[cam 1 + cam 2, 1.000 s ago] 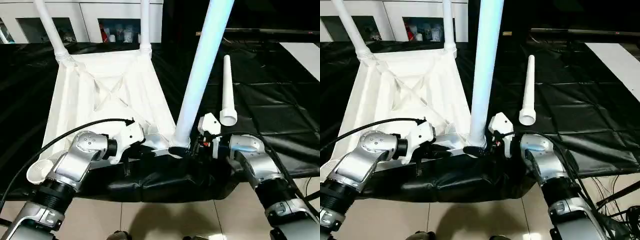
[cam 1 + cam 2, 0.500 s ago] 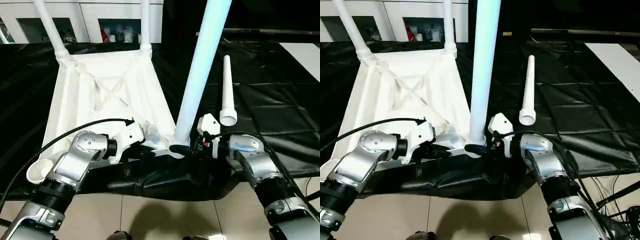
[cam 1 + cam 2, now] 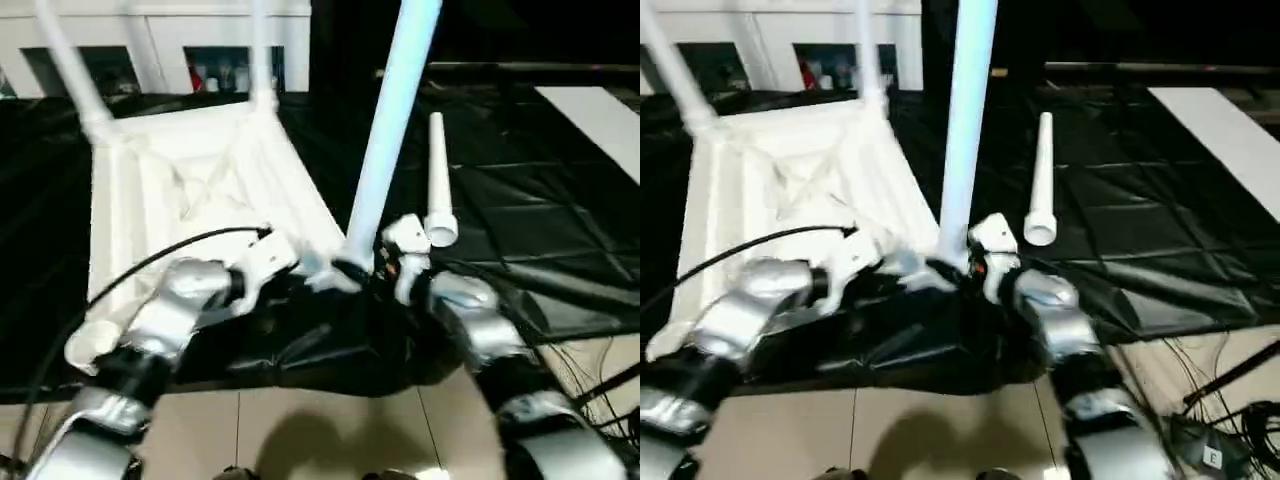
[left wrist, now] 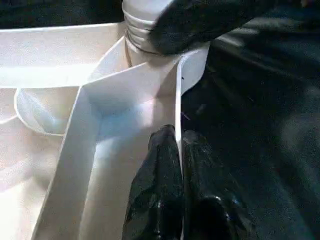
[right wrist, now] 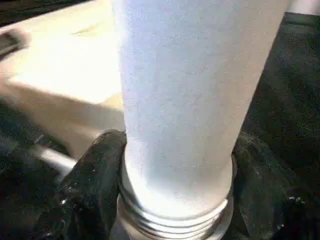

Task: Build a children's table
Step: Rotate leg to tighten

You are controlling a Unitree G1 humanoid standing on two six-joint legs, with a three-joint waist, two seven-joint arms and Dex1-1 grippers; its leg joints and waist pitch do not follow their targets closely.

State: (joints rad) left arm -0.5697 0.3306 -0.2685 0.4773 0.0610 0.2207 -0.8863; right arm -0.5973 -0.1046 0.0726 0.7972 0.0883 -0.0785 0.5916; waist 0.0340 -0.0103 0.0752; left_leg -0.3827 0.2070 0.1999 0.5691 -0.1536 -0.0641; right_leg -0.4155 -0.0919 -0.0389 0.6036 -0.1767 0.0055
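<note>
The white table top [image 3: 200, 190] lies upside down on the black sheet. Two legs [image 3: 70, 70] [image 3: 262, 50] stand in its far corner sockets. A third leg [image 3: 385, 140] rises from the near right corner socket; my right gripper [image 3: 352, 272] is shut on its ribbed base, black fingers [image 5: 95, 175] on either side of it. My left gripper [image 4: 177, 137] is shut on the top's thin rim [image 4: 178, 95] just beside that socket. The fourth leg [image 3: 437, 190] lies loose on the sheet to the right. The near left socket [image 3: 90, 340] holds no leg.
A white glass-door cabinet [image 3: 200, 50] stands behind the big table. The black sheet [image 3: 540, 230] hangs over the table's front edge, with tiled floor [image 3: 330, 430] below. A white panel [image 3: 600, 110] lies at the far right, and cables [image 3: 1230, 440] trail on the floor.
The whole picture has shifted and tilted, so the camera has moved. Both grippers keep their holds on the rim and the leg base.
</note>
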